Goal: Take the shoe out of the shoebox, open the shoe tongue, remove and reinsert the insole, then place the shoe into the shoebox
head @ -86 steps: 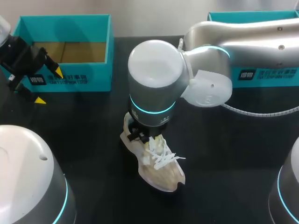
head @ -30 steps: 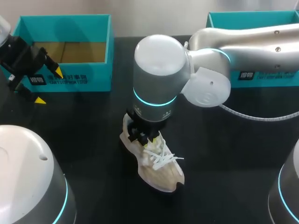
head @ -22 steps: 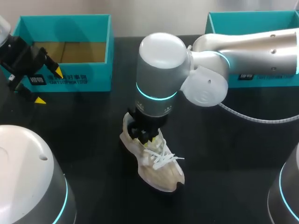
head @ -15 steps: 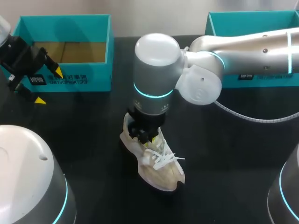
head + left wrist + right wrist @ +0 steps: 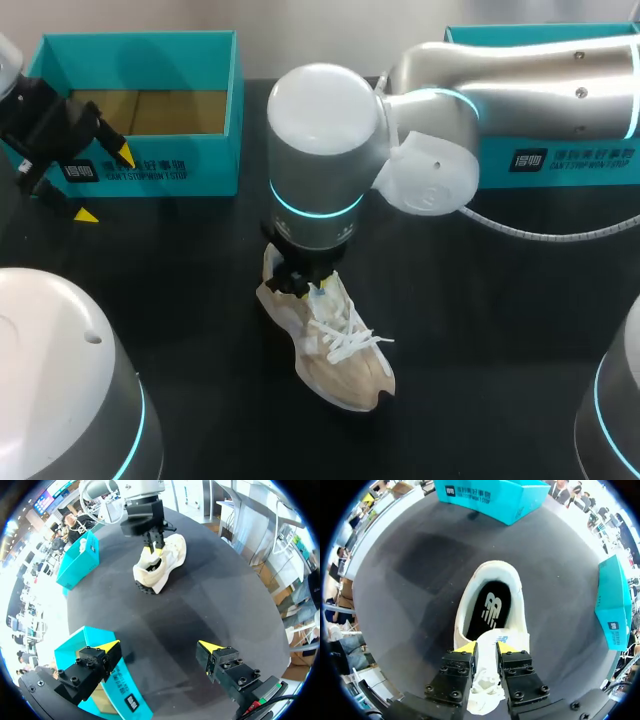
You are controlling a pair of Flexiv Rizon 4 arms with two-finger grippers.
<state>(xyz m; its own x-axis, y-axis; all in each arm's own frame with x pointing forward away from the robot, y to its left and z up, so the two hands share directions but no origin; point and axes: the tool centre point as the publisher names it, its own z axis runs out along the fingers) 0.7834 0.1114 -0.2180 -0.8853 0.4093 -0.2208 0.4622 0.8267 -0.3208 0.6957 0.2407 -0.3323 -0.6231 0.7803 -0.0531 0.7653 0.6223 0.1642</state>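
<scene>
Two yellow tips of the right gripper (image 5: 485, 648) pinch the tongue (image 5: 486, 680), probably floppy; shoe (image 5: 335, 350) looks light. Left gripper (image 5: 159, 646) hangs spread wide.

Head camera looks steeply down on the shoe (image 5: 335, 350); right wrist camera hangs close above it; left wrist camera faces it from well apart.

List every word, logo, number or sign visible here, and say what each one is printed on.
Left teal shoebox, front wall: a dark label with a white logo, and dark print, Chinese characters and "CAN'T STOP WON'T STOP".
Right teal shoebox, front wall: a dark label and dark print, Chinese characters and "CAN'T STOP WON'T STOP".
Insole: one large white logo, no readable words.
Shoe tongue: a small blue mark, too small to read.
No legible numbers or signs anywhere on the table.
</scene>
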